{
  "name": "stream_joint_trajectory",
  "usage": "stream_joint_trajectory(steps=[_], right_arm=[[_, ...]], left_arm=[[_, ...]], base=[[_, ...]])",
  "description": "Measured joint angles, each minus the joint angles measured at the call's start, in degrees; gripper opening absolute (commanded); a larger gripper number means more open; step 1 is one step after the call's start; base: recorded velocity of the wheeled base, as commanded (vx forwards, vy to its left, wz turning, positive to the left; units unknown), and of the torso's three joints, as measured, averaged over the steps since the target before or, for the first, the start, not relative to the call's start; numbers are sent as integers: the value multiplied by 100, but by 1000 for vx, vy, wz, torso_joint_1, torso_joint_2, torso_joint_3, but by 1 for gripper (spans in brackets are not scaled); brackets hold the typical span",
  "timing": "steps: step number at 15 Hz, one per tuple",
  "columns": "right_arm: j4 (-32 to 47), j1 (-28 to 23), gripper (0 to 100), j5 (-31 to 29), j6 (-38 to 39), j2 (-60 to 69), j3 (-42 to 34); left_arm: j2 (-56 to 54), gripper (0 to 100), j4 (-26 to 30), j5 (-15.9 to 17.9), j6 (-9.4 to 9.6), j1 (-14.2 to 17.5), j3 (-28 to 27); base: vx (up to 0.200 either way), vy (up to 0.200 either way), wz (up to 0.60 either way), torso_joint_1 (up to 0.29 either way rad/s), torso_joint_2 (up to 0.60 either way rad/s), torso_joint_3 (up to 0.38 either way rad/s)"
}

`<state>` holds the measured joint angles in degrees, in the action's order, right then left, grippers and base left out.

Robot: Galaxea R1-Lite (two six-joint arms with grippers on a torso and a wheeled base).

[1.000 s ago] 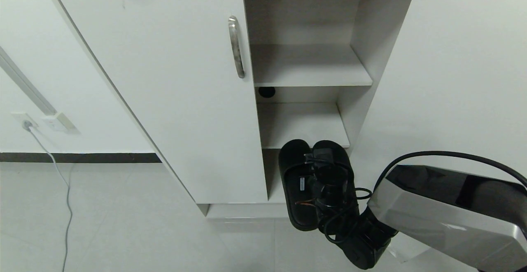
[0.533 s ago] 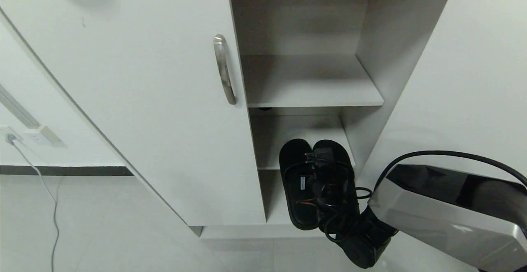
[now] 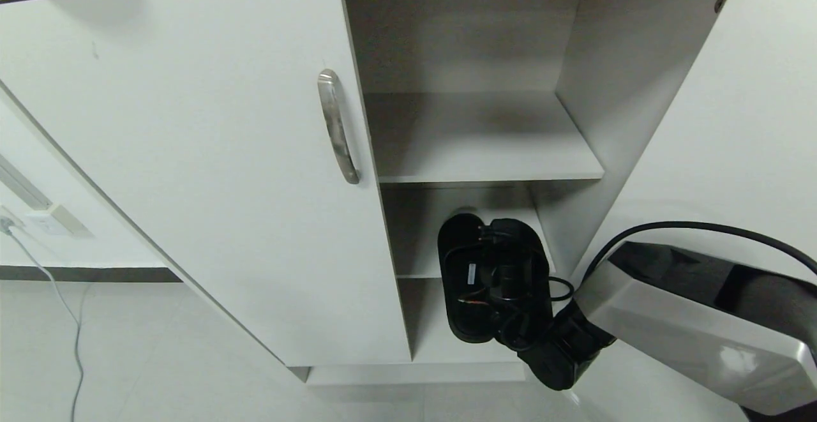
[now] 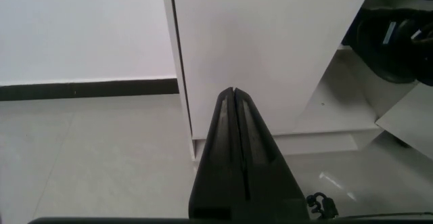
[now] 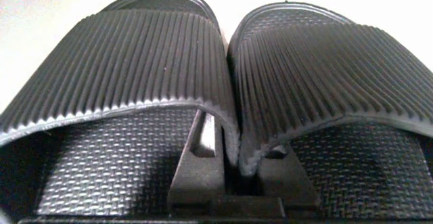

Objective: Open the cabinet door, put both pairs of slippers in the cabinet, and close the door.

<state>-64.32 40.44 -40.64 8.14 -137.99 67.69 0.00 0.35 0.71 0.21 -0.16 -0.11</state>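
Right gripper (image 5: 233, 155) clamps 2 black slippers (image 3: 461, 294) at the open cabinet (image 3: 613, 90); left gripper (image 4: 233, 99) is closed and empty.

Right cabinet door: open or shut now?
Open: the right door stands swung out, shelves exposed behind the slippers held by the right gripper.

Hovering low over the pale floor (image 4: 95, 156) with the fingers of the left gripper (image 4: 233, 95) pressed flat together, pointing at the foot of the closed white cabinet door (image 4: 257, 41). Catching the black slippers (image 4: 389, 45) past that door's edge, raised above the open compartment's bottom board (image 4: 338, 109). Taking in a dark baseboard (image 4: 88, 90) running along the white wall (image 4: 81, 28) beside the cabinet.
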Motion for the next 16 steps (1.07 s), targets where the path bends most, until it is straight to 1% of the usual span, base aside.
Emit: stream_joint_trajectory(steps=[7, 11, 16], right_arm=[[873, -354, 0, 154, -158, -400, 1474], [1220, -463, 0, 165, -550, -608, 2221], [1801, -579, 0, 176, -614, -896, 3205]], left_arm=[[0, 0, -2, 0, 1, -2, 0], [0, 0, -2, -2, 0, -6, -7], [0, 0, -2, -2, 4, 0, -7]], base=[[0, 0, 0, 0, 0, 0], [0, 0, 0, 0, 0, 0], [0, 0, 0, 0, 0, 0]])
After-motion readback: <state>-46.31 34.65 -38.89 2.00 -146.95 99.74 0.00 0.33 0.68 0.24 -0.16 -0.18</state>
